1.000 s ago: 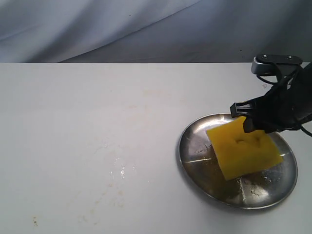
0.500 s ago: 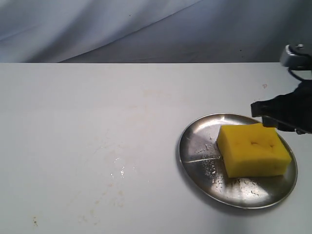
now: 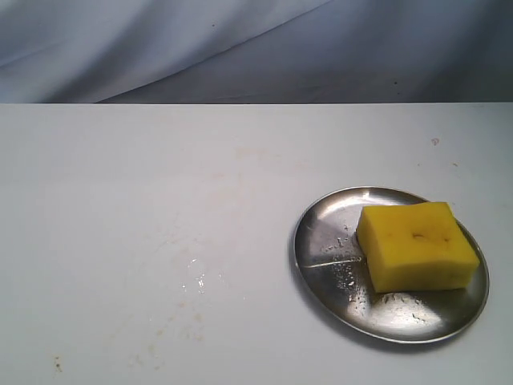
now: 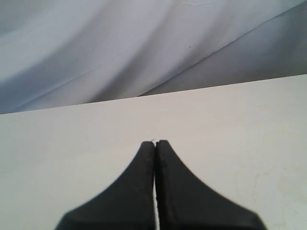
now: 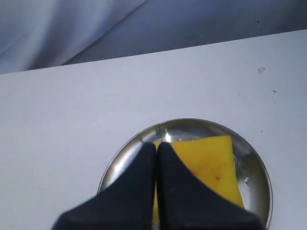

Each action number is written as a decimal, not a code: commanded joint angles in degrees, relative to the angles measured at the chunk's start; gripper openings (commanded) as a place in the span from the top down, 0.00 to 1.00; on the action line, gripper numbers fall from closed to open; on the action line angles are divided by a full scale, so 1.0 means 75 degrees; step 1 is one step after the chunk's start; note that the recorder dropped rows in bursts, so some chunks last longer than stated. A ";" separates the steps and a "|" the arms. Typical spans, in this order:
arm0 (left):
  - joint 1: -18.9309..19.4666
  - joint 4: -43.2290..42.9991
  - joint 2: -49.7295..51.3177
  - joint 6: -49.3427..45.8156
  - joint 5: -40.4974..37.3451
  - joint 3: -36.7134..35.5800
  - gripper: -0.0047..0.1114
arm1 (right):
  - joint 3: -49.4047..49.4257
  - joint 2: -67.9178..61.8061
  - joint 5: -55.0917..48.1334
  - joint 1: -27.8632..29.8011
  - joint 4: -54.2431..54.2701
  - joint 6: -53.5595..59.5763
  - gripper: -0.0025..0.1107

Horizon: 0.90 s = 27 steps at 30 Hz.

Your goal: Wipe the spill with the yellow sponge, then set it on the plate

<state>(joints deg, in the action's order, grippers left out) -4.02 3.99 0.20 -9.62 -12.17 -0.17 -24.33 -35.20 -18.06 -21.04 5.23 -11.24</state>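
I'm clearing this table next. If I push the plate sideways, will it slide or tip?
Likely slides: the plate is smooth shiny metal on a smooth table. Pressing down on its shallow rim might tip it, since the yellow sponge sits off-centre. The sponge looks like porous foam, so probably adds little weight.

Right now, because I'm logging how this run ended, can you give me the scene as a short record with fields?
yellow sponge: lying flat on the plate, toward its right side
plate: silver, bare part speckled with droplets
spill: no amber puddle visible; only faint wet marks on the table
left end effector: shut, holding nothing
right end effector: shut, holding nothing, facing the plate
exterior view: no arm in frame
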 commanded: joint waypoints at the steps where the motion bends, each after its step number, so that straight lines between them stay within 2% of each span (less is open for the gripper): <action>1: 0.0006 -0.0006 -0.0026 0.0062 0.0052 0.0023 0.96 | 0.0533 0.0695 0.0039 0.0063 0.0005 -0.0120 0.98; 5: 0.0006 -0.0006 -0.0026 0.0062 0.0052 0.0023 0.96 | 0.1124 0.1229 0.0190 0.0063 0.0005 -0.0138 0.98; 13: 0.0006 -0.0006 -0.0026 0.0062 0.0052 0.0023 0.96 | 0.2489 0.2443 0.1750 0.0100 -0.0439 -0.1088 0.98; 20: 0.0006 -0.0006 -0.0026 0.0062 0.0052 0.0023 0.96 | 0.2920 0.3674 0.1558 0.1223 -0.0697 -0.1088 0.98; 24: 0.0006 -0.0006 -0.0026 0.0062 0.0052 0.0023 0.96 | 0.3095 0.4243 0.1665 0.1411 -0.1312 -0.0997 0.98; 27: 0.0006 -0.0006 -0.0026 0.0062 0.0052 0.0023 0.96 | 0.3244 0.4689 0.1883 0.1522 -0.1234 0.0166 0.98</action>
<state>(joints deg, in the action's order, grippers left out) -4.02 3.99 0.20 -9.62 -12.17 -0.17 -0.80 -2.69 -5.70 -10.67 -3.40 -16.80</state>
